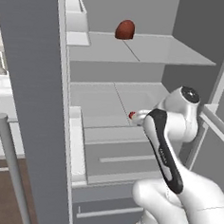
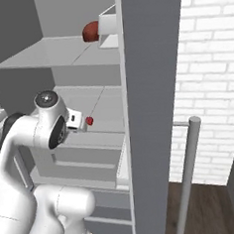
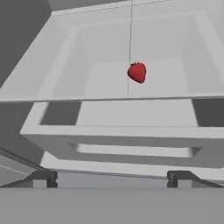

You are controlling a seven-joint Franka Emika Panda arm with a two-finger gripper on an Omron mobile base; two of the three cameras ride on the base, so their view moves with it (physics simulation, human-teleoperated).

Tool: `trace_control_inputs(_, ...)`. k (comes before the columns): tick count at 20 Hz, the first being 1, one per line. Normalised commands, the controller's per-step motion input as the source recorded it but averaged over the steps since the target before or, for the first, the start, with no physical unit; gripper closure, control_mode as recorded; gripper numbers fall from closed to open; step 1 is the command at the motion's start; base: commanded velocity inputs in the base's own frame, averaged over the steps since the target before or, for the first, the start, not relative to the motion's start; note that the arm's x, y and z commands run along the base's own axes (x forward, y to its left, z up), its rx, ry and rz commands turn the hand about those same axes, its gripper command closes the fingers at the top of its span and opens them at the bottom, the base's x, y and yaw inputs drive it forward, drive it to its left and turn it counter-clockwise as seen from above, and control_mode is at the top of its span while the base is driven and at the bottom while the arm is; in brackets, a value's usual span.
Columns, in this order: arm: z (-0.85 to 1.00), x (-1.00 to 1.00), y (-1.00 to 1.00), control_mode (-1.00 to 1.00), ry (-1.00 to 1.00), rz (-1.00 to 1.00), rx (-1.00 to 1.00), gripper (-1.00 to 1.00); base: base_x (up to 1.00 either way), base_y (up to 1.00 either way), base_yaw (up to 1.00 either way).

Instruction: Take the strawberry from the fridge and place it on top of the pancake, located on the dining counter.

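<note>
1. Starting with the left base view: the fridge (image 1: 33,103) was seen with its doors swung open, and the strawberry (image 1: 131,115) was seen resting on the middle shelf (image 1: 105,101), just past the arm's wrist. The dark red lump (image 1: 125,29) sat on the upper shelf, well apart from the berry. No grasp had been made, so the fetching step was judged as only at the approach.

2. From the right base view: the strawberry (image 2: 89,121) was seen just beyond the hand's front, near the shelf's front edge. The open door (image 2: 156,111) stood close on the arm's right, so sideways room was judged narrow; the space between the two shelves was seen open above the berry.

3. Through the hand view: the strawberry (image 3: 137,72) was seen ahead and above centre, lying on the shelf beyond a thin front edge (image 3: 131,99). The end effector (image 3: 113,177) was seen with its tips spread fully apart, holding nothing. That edge was judged as the one to be cleared before closing. Grasping, carrying and placing on the pancake were all left to be done.
</note>
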Motion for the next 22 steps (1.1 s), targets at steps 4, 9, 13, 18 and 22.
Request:
trace_control_inputs(4, -0.17, 0.62, -0.03, -1.0, 0.04, 0.0, -0.05, -1.0, 0.0, 0.0, 0.0)
trace_control_inputs(9, -0.22, 0.69, 0.0, -1.0, 0.07, 0.0, -0.04, -1.0, 0.0, 0.0, 0.0)
trace_control_inputs(13, -0.36, 0.62, -0.05, -1.0, 0.0, 0.0, 0.0, -1.0, 0.0, 0.0, 0.0)
trace_control_inputs(18, -0.39, 0.52, 0.0, -1.0, 0.0, 0.0, 0.0, -1.0, 0.0, 0.0, 0.0)
trace_control_inputs(22, -0.35, 0.5, 0.0, -1.0, 0.0, 0.0, 0.0, -1.0, 0.0, 0.0, 0.0)
